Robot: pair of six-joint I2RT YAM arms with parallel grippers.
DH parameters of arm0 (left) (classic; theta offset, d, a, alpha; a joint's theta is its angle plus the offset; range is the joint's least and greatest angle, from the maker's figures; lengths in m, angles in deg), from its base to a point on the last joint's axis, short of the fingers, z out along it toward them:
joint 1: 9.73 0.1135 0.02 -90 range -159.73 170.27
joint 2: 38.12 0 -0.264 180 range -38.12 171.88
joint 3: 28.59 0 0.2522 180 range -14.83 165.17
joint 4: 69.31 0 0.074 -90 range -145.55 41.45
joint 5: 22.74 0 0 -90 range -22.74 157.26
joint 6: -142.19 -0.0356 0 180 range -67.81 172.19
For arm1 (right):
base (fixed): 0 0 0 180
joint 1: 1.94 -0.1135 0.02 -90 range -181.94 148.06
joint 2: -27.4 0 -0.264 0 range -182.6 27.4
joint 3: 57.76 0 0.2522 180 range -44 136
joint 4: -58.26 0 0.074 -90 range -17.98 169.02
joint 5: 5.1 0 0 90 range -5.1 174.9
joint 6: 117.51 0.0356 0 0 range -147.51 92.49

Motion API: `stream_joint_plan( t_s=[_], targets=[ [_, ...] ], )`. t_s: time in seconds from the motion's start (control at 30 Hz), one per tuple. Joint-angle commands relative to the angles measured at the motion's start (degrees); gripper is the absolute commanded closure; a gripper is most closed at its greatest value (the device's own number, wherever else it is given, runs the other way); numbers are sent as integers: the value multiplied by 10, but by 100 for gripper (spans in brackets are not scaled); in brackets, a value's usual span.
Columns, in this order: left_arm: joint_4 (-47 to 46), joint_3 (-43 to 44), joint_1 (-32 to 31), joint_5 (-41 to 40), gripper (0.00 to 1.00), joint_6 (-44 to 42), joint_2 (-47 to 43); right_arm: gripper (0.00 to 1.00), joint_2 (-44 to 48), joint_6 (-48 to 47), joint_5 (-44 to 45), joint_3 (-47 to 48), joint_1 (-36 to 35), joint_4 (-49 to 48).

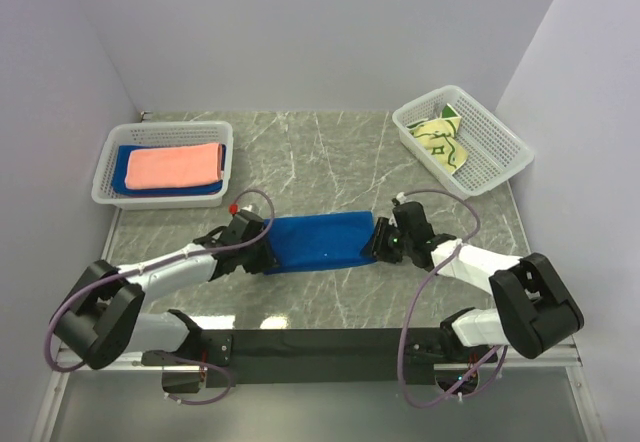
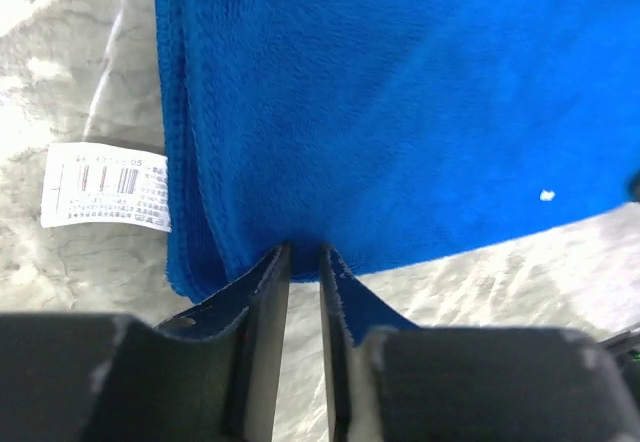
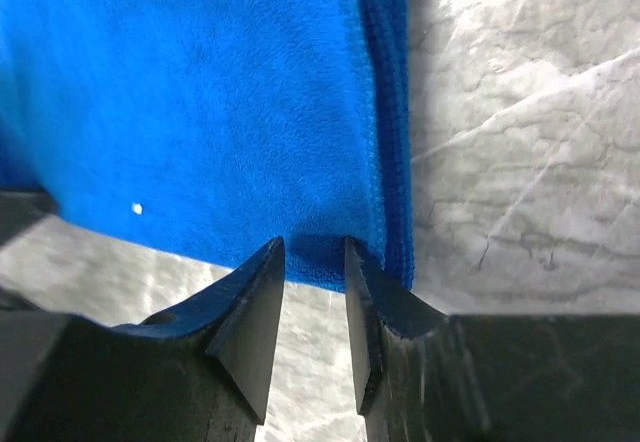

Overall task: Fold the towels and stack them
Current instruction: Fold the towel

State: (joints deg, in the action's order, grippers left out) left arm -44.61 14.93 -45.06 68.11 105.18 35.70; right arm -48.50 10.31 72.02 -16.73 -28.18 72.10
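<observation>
My left gripper (image 2: 303, 254): jaws nearly together with a slim gap, tips at the near hem of a folded royal blue terry towel (image 2: 400, 92). I cannot tell if cloth is nipped. Just left of those tips, a white sewn-in tag (image 2: 105, 185) shows a barcode and print too small to read.

My right gripper (image 3: 314, 247): jaws slightly wider, tips at the same hem near the towel's other end, grip equally unclear. The towel lies flat between both jaws on the grey marbled tabletop (image 3: 520, 112).

Far beyond the left jaws, a white lattice basket (image 1: 105, 167) holds a salmon-pink towel (image 1: 175, 165). Far beyond the right jaws, a second lattice basket (image 1: 500, 142) holds a pale yellow, green-patterned towel (image 1: 440, 142).
</observation>
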Motion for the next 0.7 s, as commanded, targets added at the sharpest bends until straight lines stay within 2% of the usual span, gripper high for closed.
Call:
stream_joint_plan(
  t_s=[0.0,0.13,0.27,0.37,0.4,0.43,0.47,0.6,0.63,0.67],
  targets=[
    [-26,-43,-2,-7,76,28,-20,61,-17,41,-3,-52,27,-59],
    [-23,-78,10,-36,80,49,-29,62,-16,60,-3,-70,51,-70],
    [-9,-68,23,-36,75,45,-41,62,16,62,22,-74,87,-48],
    [13,-33,23,-30,53,38,-54,61,55,49,49,-56,96,-27],
    [24,-22,23,-31,42,36,-67,61,64,40,58,-44,95,-17],
    [49,4,23,-37,37,30,-76,60,81,20,63,-35,88,7],
    [61,17,23,-42,27,26,-96,60,88,6,68,-9,79,18],
    [121,89,30,-70,7,0,-139,54,106,-76,116,74,6,90],
    [130,113,34,-72,3,-14,-144,47,102,-101,144,92,-38,118],
    [150,124,47,-73,1,-21,-155,44,96,-114,154,125,-56,128]
  ],
)
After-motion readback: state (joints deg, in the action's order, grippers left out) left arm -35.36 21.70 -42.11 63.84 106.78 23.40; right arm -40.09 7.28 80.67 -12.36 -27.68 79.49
